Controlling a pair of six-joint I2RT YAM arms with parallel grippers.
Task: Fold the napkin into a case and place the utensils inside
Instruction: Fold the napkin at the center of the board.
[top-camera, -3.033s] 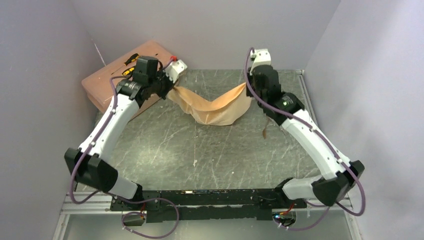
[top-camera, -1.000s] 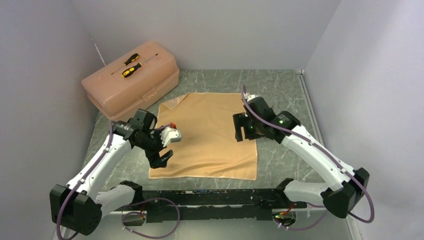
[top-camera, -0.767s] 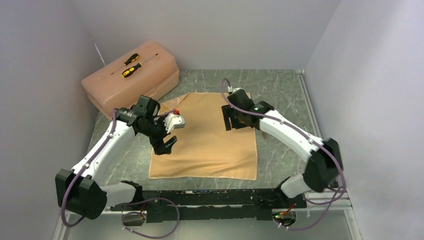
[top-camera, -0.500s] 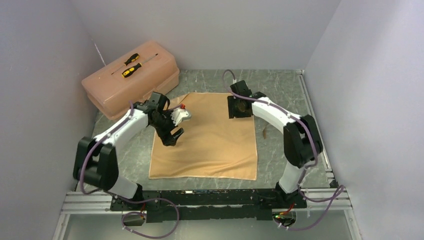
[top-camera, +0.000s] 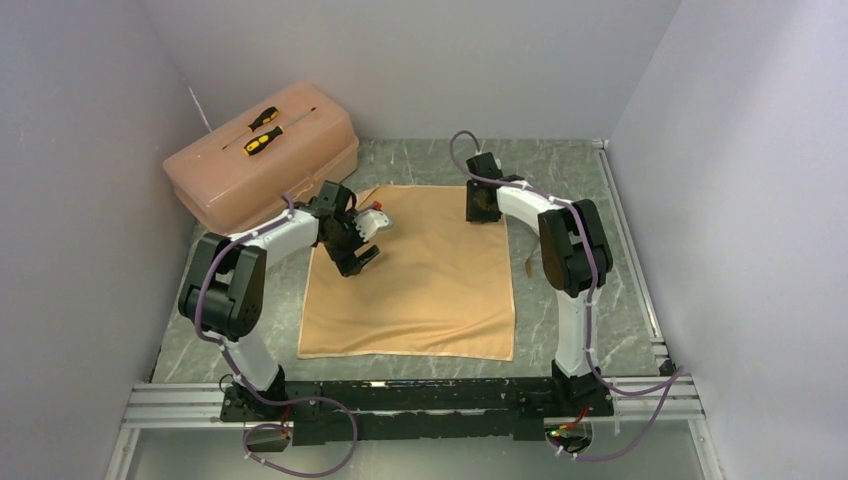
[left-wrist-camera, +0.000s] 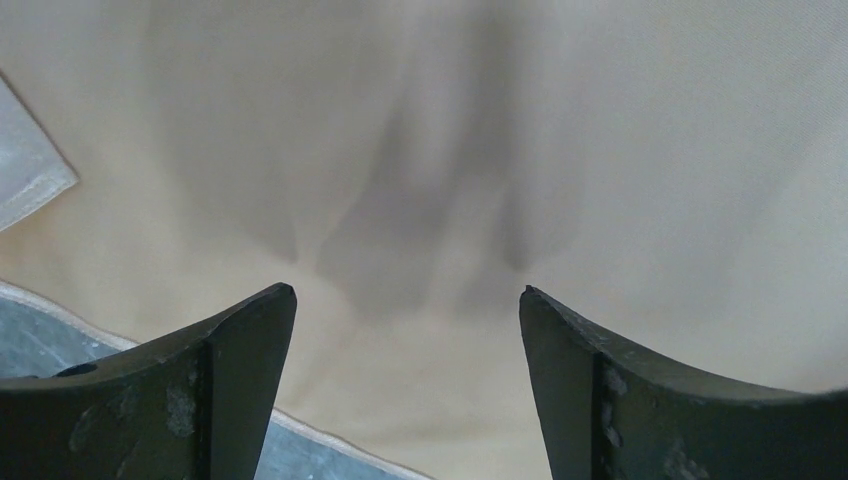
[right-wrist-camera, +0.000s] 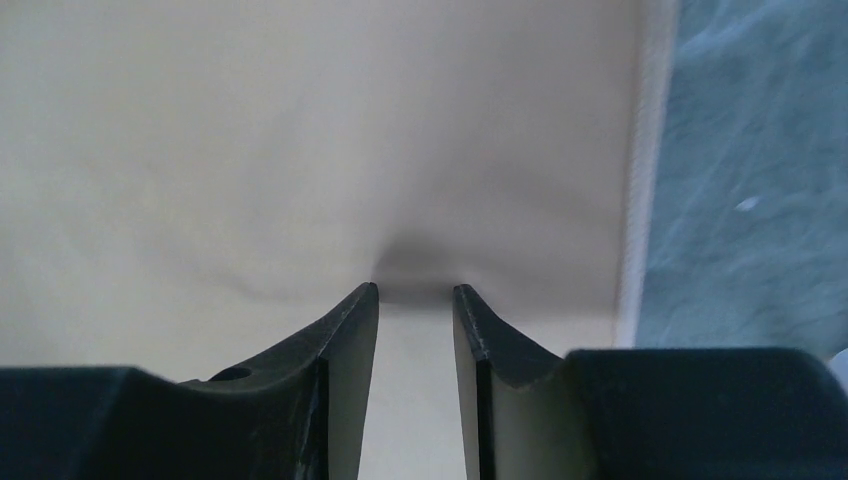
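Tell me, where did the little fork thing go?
In the top view, one thin utensil lies on the table, just off the napkin's right edge, beside the right arm.

Overhead rear view of the whole table — both wrist views close, downward, sharing the napkin.

Two arms, white shell links with black joint housings and black bases on a black rail at 6 o'clock of the top view; purple cables loop along each arm and coil by the bases. Left gripper is black with a white wrist block carrying a small red part; right gripper is black with a white wrist block mostly hidden, and a green light shows at the rail near the right base. In the wrist views the fingers are dark, matte, curved blades with scuffed, chipped edges, and each left-hand finger has a small round hole.
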